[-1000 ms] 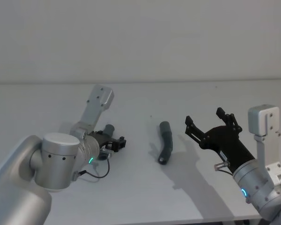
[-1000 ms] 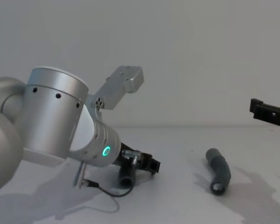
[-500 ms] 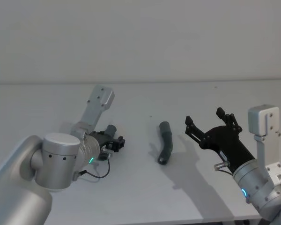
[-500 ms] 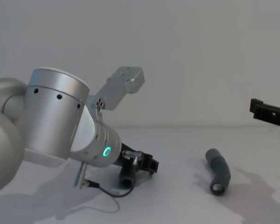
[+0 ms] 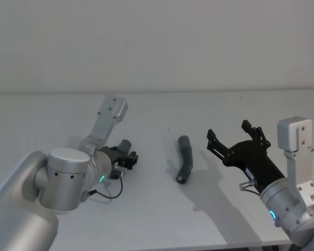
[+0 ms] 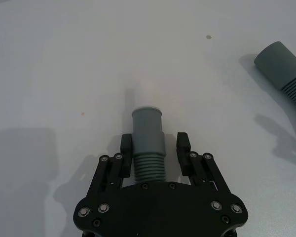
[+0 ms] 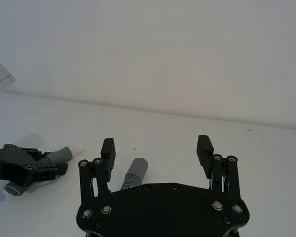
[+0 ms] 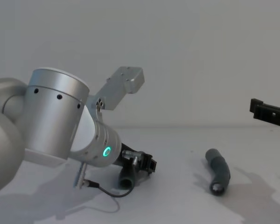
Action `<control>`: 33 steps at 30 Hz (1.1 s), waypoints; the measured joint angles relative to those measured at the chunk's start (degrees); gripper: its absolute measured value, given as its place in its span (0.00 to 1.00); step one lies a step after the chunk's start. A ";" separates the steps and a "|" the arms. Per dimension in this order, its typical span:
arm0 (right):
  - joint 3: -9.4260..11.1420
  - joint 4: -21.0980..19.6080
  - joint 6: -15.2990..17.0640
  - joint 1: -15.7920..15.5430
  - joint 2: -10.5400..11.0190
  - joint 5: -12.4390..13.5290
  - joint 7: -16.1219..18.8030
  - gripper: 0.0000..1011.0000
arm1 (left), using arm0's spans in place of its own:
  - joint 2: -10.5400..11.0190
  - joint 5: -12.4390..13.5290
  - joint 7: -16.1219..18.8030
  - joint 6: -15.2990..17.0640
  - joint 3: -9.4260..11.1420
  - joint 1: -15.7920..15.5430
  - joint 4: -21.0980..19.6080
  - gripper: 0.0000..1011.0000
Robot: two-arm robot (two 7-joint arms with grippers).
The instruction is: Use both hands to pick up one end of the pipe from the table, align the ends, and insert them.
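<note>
While the left gripper (image 6: 155, 144) narrows over the last second, its jaws straddle the plug piece (image 6: 148, 126) at 9 o'clock on the table (image 5: 157, 209), not quite clamped. Right gripper (image 5: 228, 130) unchanged: wide open at 3 o'clock of the untouched cuff piece (image 5: 184, 158); left grasp looks imminent.

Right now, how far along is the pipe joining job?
Nothing is done yet. In hand: the left gripper straddles the plug-tipped piece on the table, jaws not fully closed, a gap on one side. To do: the right gripper, open, hovers beside the other piece, which lies ungrasped; then lifting, aligning and inserting.
</note>
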 joint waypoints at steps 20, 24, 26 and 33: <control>-0.18 -0.22 9.81 3.71 0.23 2.69 2.71 0.99 | 0.01 0.00 0.01 -0.01 0.00 0.01 0.07 0.37; -0.60 0.28 14.72 6.12 0.55 3.92 4.18 0.99 | 0.01 0.00 0.01 0.00 0.00 0.01 0.06 0.36; -0.79 0.47 16.39 6.95 0.67 4.32 4.67 0.99 | 0.00 -0.01 0.01 0.01 0.00 0.00 0.07 0.34; -2.18 1.50 24.17 10.73 1.22 5.48 6.23 0.99 | 0.01 -0.01 0.00 0.02 0.00 0.01 0.06 0.33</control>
